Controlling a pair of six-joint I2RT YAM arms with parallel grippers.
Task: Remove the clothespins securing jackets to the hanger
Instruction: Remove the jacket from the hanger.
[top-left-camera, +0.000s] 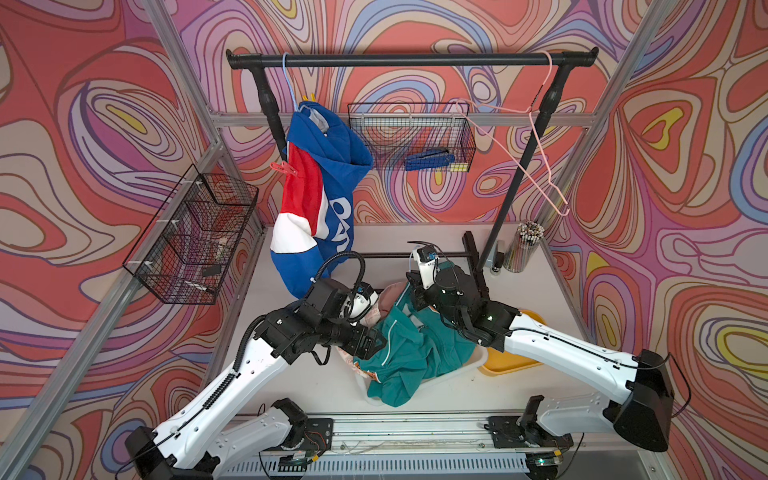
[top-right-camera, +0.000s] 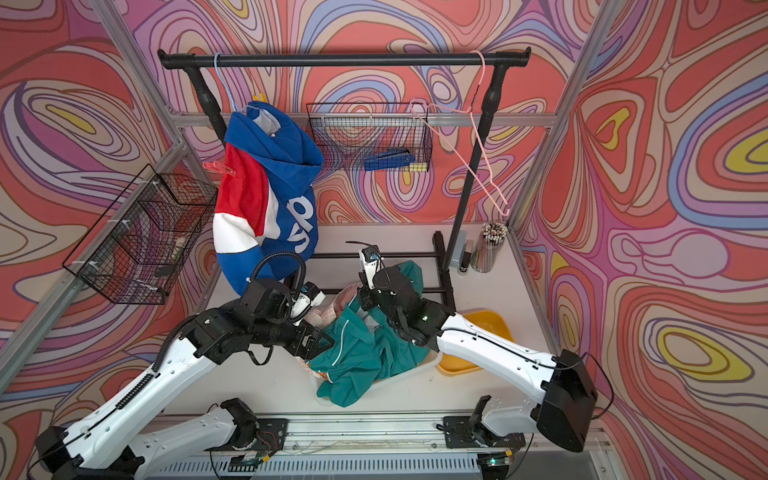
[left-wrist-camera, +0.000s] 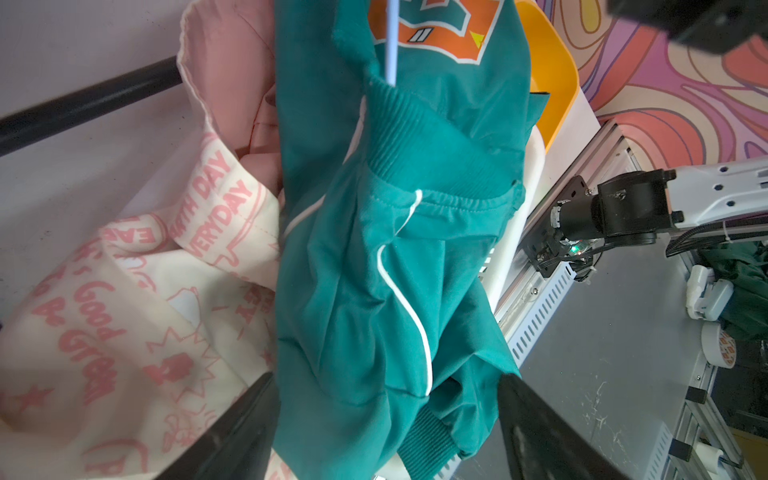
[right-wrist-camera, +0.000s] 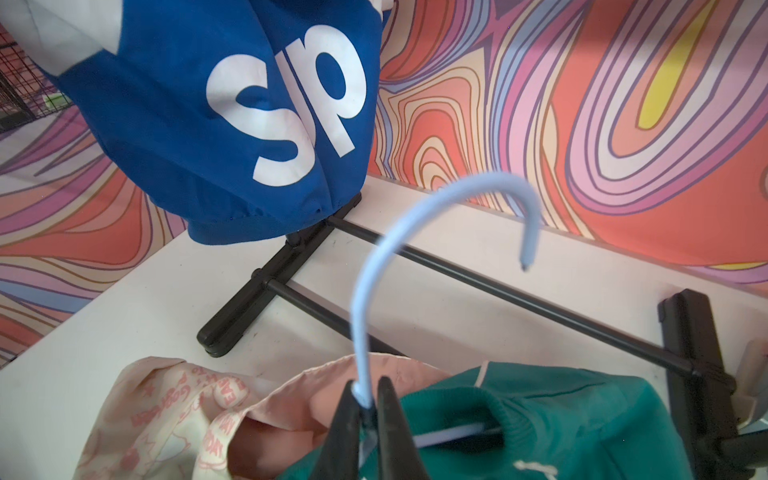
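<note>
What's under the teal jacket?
The pink-and-cream jacket lies partly beneath the teal jacket, both in a white bin. A light blue hanger runs into its collar; any clothespins underneath are hidden.

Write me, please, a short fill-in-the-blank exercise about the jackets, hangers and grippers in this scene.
1. The left gripper is ___, its fingers either side of the teal white-piped jacket.
2. The right gripper is shut on the light-blue wire hanger entering the ___ jacket's collar.
3. A ___ plastic clothespin grips the red panel of the blue-red-white hooded jacket on the black metal rail.
4. The pink wire hanger on that rail carries ___ garment.
Missing words: open; teal; red-orange; no.
</note>
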